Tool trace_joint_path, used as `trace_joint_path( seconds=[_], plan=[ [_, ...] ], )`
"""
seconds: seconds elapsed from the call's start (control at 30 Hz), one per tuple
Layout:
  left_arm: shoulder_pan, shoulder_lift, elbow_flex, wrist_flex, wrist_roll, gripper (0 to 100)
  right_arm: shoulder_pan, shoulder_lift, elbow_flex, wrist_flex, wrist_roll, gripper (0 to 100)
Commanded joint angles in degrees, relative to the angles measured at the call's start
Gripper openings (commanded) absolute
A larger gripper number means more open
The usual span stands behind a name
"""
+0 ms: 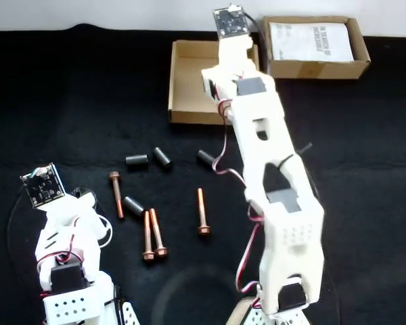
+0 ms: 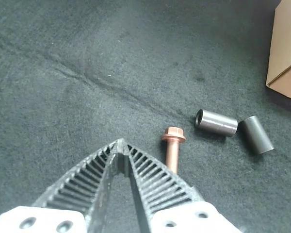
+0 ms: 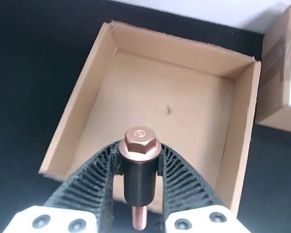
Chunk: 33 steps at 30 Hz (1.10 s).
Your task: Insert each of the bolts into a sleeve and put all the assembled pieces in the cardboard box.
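My right gripper [image 3: 139, 148] is shut on an assembled piece [image 3: 138, 177], a copper bolt pushed through a dark sleeve, held over the open cardboard box [image 3: 242, 121]. In the high view that arm stretches across to the box [image 1: 183, 81]. Several copper bolts [image 1: 201, 211] [image 1: 152, 233] [image 1: 116, 194] and dark sleeves [image 1: 137, 160] [image 1: 162, 157] [image 1: 206, 158] [image 1: 133, 204] lie loose on the black cloth. My left gripper [image 2: 120, 144] is shut and empty, low over the cloth, beside a bolt head [image 2: 173, 136] and short of two sleeves [image 2: 216, 122] [image 2: 255, 134].
A second cardboard box [image 1: 316, 64] with a printed sheet inside stands to the right of the open one. The left arm [image 1: 64, 237] sits at the near left corner. Black cloth covers the table.
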Motion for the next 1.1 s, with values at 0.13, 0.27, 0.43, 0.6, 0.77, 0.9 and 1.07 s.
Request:
trace_joint_path(
  seconds=[0.13, 0.27, 0.43, 0.6, 0.77, 0.9, 1.07],
  plan=[
    [0.7, 0.0, 1.1, 0.2, -0.2, 1, 0.6, 15.6, -22.1, -0.3, 0.4, 0.6],
    [0.7, 0.0, 1.1, -0.3, -0.2, 1, 0.4, 24.3, -30.8, -0.4, 0.4, 0.8],
    [0.7, 0.0, 1.1, -0.4, -0.3, 1, 0.3, 31.8, -43.5, -0.3, 0.7, 2.9],
    [0.7, 0.0, 1.1, -0.4, -0.3, 1, 0.2, 33.4, -50.5, 3.7, 0.7, 16.9],
    [0.7, 0.0, 1.1, -0.4, -0.3, 1, 0.0, 33.4, -55.5, 8.6, 0.7, 17.5],
    [0.7, 0.0, 1.1, -0.3, -0.3, 1, 0.0, 33.4, -64.4, 16.2, 0.7, 17.5],
    [0.7, 0.0, 1.1, 0.0, -0.3, 1, 0.4, 27.9, -66.5, 27.6, 0.7, 17.5]
  ],
)
